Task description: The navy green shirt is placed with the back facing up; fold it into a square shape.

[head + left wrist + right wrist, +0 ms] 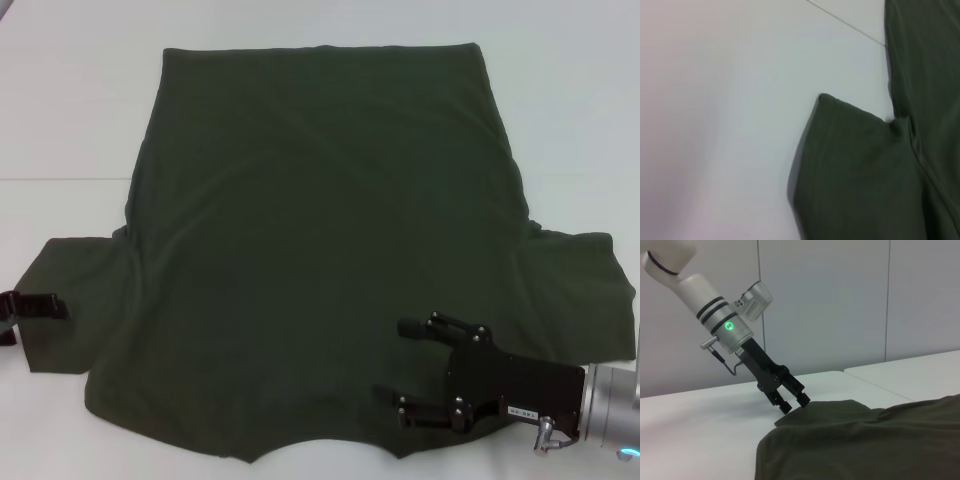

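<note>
The dark olive-green short-sleeved shirt (320, 250) lies flat on the white surface (70, 120). The right gripper (392, 360), jaws apart, is over its near edge; the left gripper (794, 404), jaws apart, is at the left sleeve edge.

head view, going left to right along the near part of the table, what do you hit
Left gripper, black, open, at the sleeve's edge → left short sleeve of the dark olive-green shirt → the olive-green shirt body, soft matte fabric → right gripper, black, open over the shirt → right sleeve

Plain dark olive-green shirt (320, 250)
</note>
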